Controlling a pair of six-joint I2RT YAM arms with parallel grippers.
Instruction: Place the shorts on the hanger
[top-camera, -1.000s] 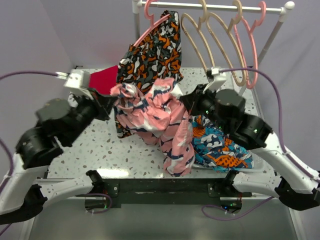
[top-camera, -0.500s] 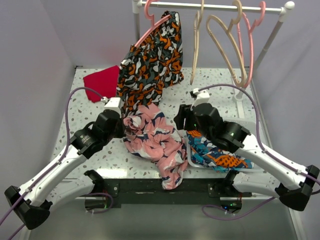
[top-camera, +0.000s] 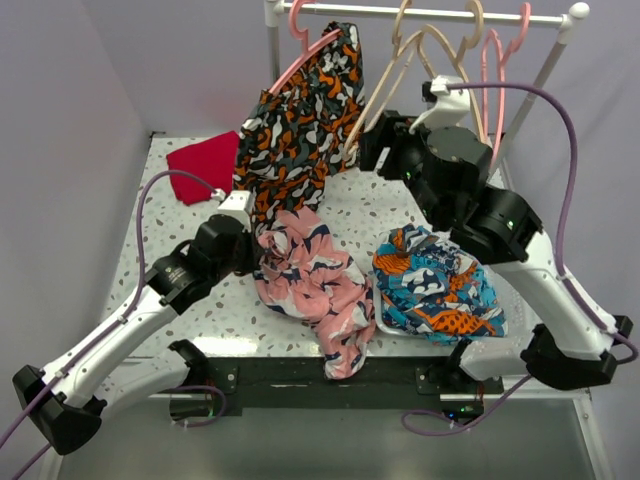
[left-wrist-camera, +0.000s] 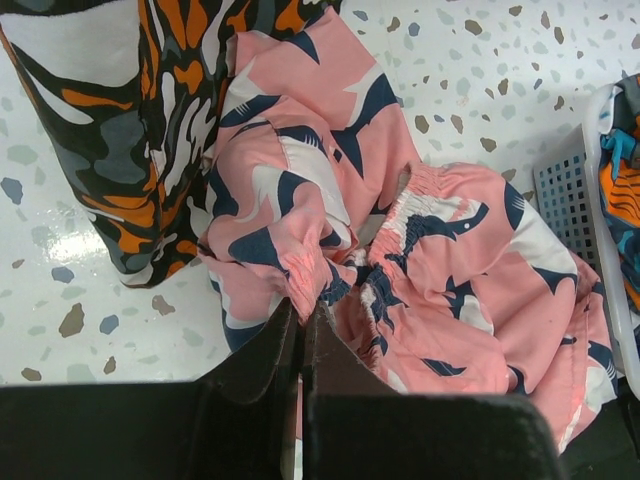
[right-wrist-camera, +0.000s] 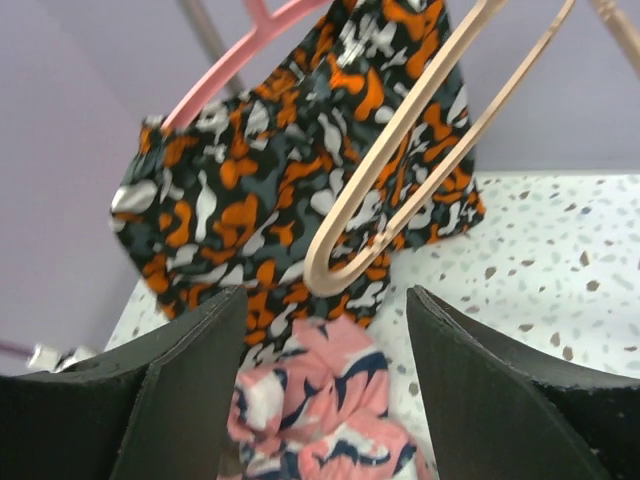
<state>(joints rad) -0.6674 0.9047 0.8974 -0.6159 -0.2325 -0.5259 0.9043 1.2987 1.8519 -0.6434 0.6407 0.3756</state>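
Shorts lay crumpled on the table, pinched by the left gripper. At twelve o'clock the hanger hung bare (nothing threaded on), the right gripper spread wide before it.

Orange-black garment hangs close behind hanger, crowding left side.

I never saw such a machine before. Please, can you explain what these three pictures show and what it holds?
These are two robot arms at a table. One picture looks down from above; the other two come from a camera on each wrist. The left tool is shut on the pink shorts, crumpled on the table. The right tool is open, raised toward a beige hanger on the rail. A patterned garment hangs nearby; a blue-orange cloth sits in a basket, a red cloth farther back.
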